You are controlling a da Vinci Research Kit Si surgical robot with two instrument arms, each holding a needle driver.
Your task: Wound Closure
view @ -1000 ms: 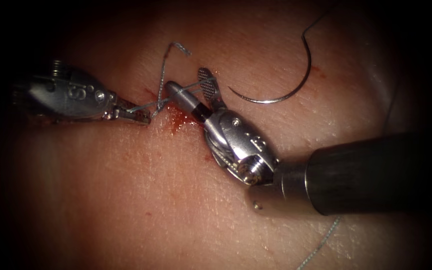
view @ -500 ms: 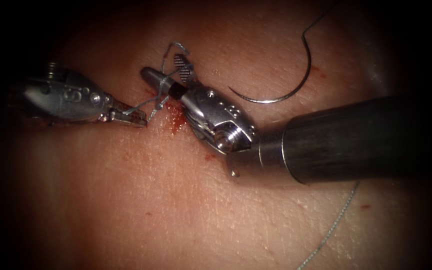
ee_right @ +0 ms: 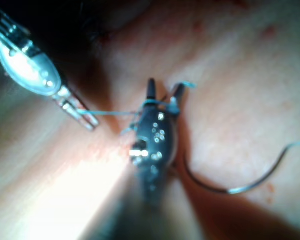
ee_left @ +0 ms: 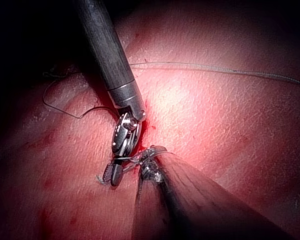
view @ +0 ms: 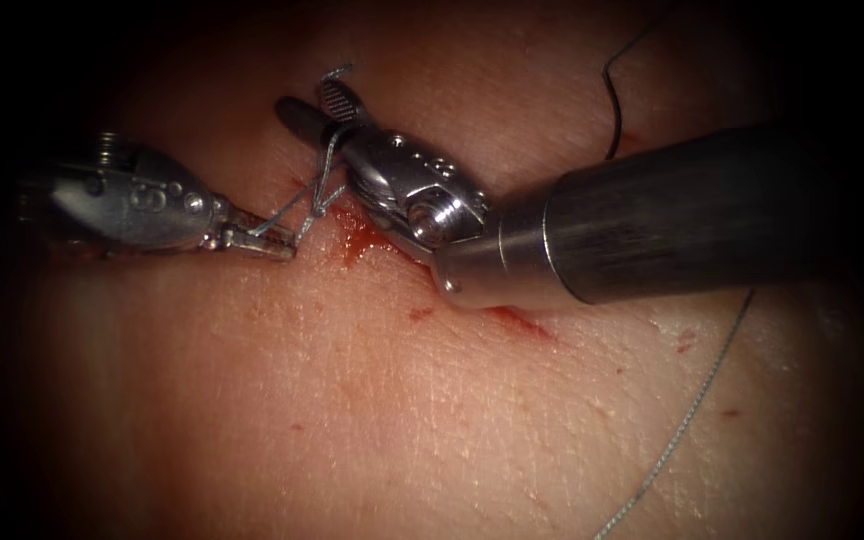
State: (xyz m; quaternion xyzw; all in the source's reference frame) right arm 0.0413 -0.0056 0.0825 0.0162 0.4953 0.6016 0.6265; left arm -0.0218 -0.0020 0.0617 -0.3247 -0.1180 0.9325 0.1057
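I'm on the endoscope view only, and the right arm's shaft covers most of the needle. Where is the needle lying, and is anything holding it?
Observer: The right wrist view shows the needle's whole curve. It lies free on the tissue, right of the cut, not in the tissue and in neither pincer.
Operator: Where does its thread go?
Observer: In that view the thread leaves the needle's blunt end and runs off across the tissue.
Operator: And the tools?
Observer: The left pincer is shut on the thread. The right pincer is open, with thread looped over it; the left wrist view shows a further strand running over the tissue beyond the right arm's shaft.
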